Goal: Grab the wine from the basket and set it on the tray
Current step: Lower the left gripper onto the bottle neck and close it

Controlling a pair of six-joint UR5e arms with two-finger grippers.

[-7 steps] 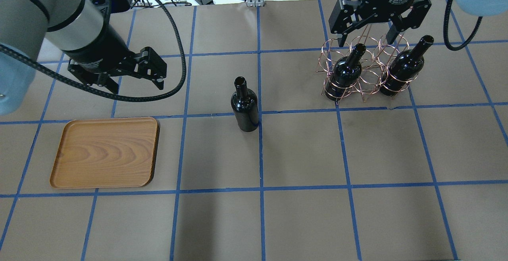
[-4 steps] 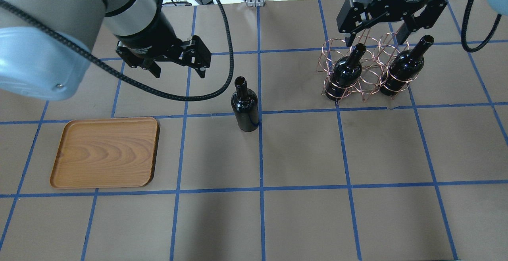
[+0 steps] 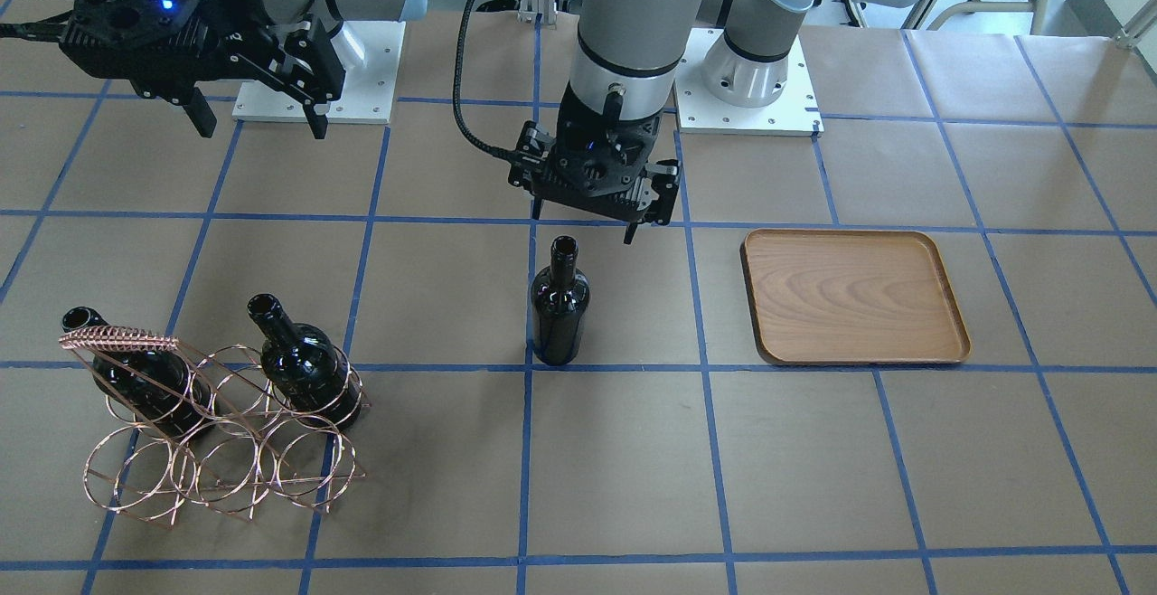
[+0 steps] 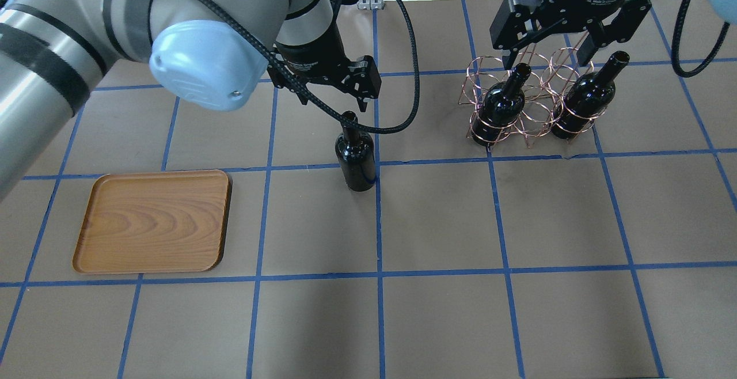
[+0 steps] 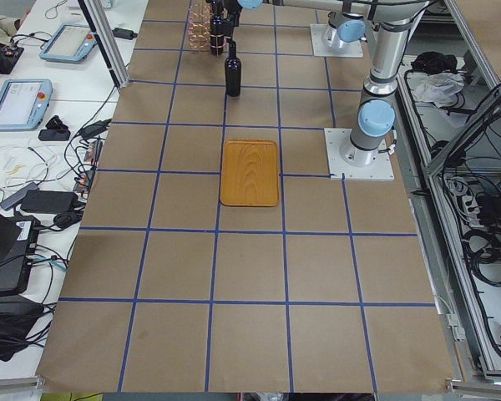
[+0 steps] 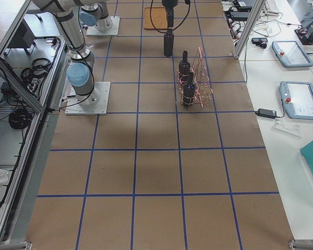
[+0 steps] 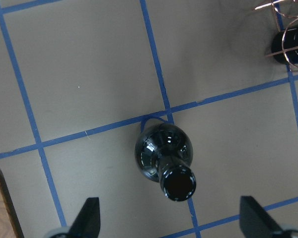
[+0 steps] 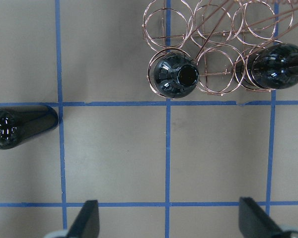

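One wine bottle (image 4: 355, 157) stands upright alone at the table's middle, also in the front view (image 3: 559, 306) and the left wrist view (image 7: 165, 153). My left gripper (image 4: 334, 102) is open and empty, above the bottle's neck and slightly off it; it also shows in the front view (image 3: 583, 226). The copper wire basket (image 4: 518, 102) holds two more bottles (image 4: 504, 105) (image 4: 584, 102). My right gripper (image 4: 546, 59) hangs open and empty on my side of the basket, also in the front view (image 3: 260, 125). The wooden tray (image 4: 154, 220) lies empty at the left.
Brown paper with blue tape lines covers the table. The left arm's black cable (image 4: 403, 79) loops beside the lone bottle's neck. The basket's coiled handle bar (image 3: 117, 338) sits over one basketed bottle. Both arm bases (image 3: 750, 80) stand at the robot's side.
My left arm has swung from beyond the tray toward the table's middle, and its open gripper now hangs over the lone bottle's neck. My right gripper has shifted slightly and stays open on my side of the basket.
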